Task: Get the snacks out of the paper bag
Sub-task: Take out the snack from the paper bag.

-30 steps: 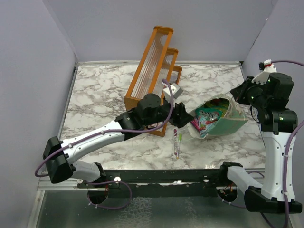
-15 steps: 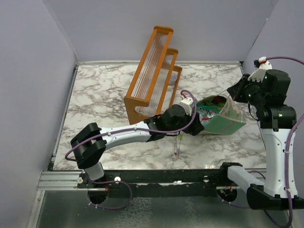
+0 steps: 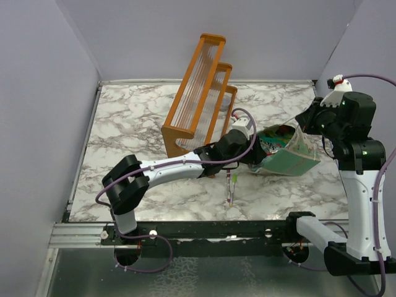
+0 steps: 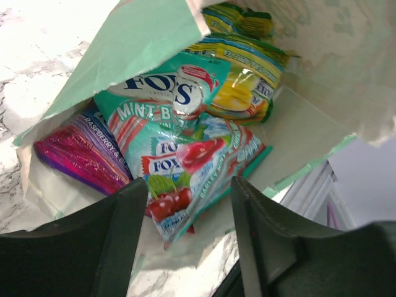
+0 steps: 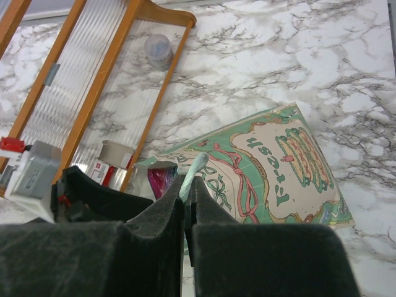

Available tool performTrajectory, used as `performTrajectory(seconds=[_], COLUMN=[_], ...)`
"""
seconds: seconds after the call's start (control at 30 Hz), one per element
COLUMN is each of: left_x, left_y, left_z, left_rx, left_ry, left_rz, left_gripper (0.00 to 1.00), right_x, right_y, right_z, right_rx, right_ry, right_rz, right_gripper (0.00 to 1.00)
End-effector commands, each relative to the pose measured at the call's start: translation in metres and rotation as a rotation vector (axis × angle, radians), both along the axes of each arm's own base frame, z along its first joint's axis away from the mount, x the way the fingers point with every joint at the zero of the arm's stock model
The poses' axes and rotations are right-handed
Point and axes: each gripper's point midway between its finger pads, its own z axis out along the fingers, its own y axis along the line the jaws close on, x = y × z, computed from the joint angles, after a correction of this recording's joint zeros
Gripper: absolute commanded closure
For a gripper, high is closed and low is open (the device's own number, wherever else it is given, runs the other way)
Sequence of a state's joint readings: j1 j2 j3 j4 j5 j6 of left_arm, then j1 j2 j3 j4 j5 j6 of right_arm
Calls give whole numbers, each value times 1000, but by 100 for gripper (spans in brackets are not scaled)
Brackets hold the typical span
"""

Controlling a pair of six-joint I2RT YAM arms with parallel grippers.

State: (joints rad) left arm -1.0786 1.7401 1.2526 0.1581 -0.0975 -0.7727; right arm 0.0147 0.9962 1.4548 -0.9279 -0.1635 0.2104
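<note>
The mint-green paper bag [image 3: 291, 159] lies on its side, mouth to the left. My right gripper [image 5: 189, 185] is shut on the bag's pale cord handle [image 5: 193, 172] and holds the top edge up; it also shows in the top view [image 3: 307, 119]. My left gripper [image 4: 189, 229] is open at the bag's mouth [image 3: 250, 153], its fingers either side of a cherry packet's [image 4: 195, 164] lower corner, not touching it. Behind it lie a teal mint packet [image 4: 164, 93], a yellow one [image 4: 241, 93], a magenta one [image 4: 80, 151] and a green one [image 4: 238, 17].
The orange slatted rack [image 3: 201, 86] stands just behind and left of the left arm. Two thin marker pens [image 3: 231, 185] lie on the marble in front of the bag's mouth. Grey walls close in the left, back and right sides.
My left arm has swung right and pushed forward until its gripper sits in the bag's mouth. The right gripper has kept the handle and barely moved.
</note>
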Motion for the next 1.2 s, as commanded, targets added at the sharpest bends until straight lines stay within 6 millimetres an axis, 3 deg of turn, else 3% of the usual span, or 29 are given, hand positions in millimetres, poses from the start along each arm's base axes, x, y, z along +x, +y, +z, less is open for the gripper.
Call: performTrajectory(seconds=[0.0,0.13,0.3,0.5,0.57,0.63,0.83,0.93,1.17], left_x=[11,18,23,21,21,21,15,5,-25], left_y=[-9,-8,-18,-30,-33,-33,-24,-14,16], left_z=[-7,-26,-25,-43,-45,-45,-8,22,78], left_rx=[24,80,76,90,100,103,66,10,-86], left_ry=[27,33,29,62,64,64,31,8,-47], left_rz=[35,67,62,37,30,26,14,-10,-87], left_gripper=[38,34,32,31,35,46,85,94,98], right_x=[0,-2,-6,-9,-10,-10,-11,-11,-10], right_y=[2,4,5,7,8,7,5,2,1], right_z=[47,48,48,46,45,43,35,35,33], right_rx=[-4,0,0,6,4,0,-7,-13,-19], right_ry=[-186,-191,-201,-204,-206,-206,-202,-207,-213], right_rz=[6,14,21,34,34,32,21,5,-6], right_gripper=[99,99,99,99,99,99,99,99,99])
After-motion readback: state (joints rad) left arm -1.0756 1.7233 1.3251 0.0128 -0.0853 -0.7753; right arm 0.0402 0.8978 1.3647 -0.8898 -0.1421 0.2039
